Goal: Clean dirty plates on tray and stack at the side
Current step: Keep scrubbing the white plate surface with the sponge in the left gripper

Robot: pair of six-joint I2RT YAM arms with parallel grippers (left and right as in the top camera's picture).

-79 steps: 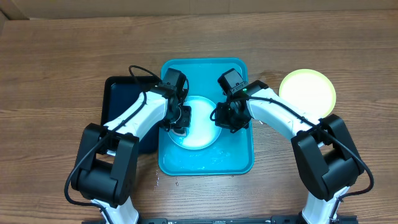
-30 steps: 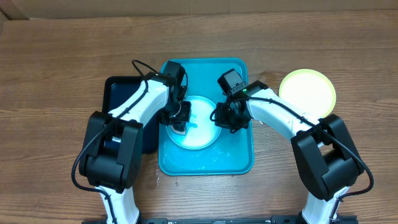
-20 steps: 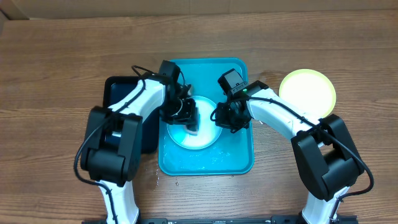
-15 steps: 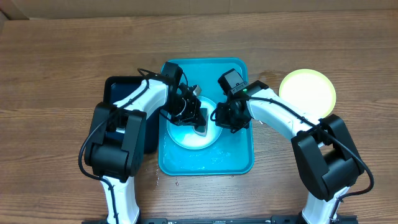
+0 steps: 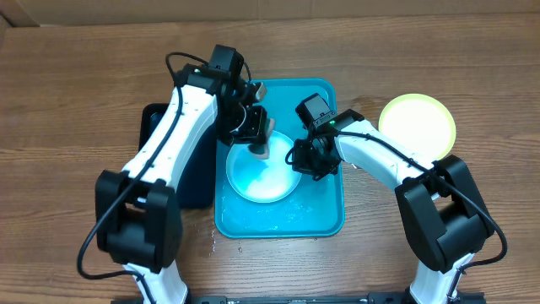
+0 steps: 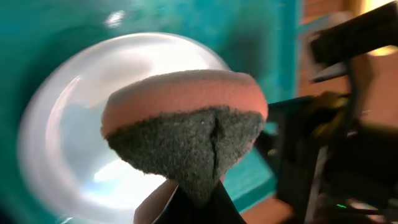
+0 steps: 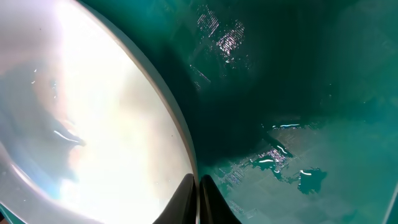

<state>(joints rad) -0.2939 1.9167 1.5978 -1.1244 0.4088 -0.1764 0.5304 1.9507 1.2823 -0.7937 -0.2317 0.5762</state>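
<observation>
Step in hand: scrubbing. Left claw (image 5: 256, 135) clamped on sponge (image 6: 186, 130), over the plate (image 5: 268, 179) in the tray (image 5: 325, 211); contact unclear. Right claw (image 7: 196, 200) pinches that plate's right rim. 1 green-rimmed plate (image 5: 417, 125) on counter (image 5: 84, 67). Next, probably: lower sponge, wipe centre.

The left wrist view is blurred: the plate (image 6: 68, 130) and the right arm (image 6: 336, 143) beyond it are soft. There the sponge (image 6: 186, 118) covers the tips of the left pincer (image 6: 189, 208), which the bottom edge cuts off. From overhead, the left arm (image 5: 181, 127) hides most of the black tray (image 5: 156, 127). The right wrist view shows only the tips of the right pincer (image 7: 198, 202), and the plate runs off its left and bottom edges. Whether the lime-rimmed plate (image 5: 417, 125) on the tabletop (image 5: 84, 67) is one or several cannot be told.
</observation>
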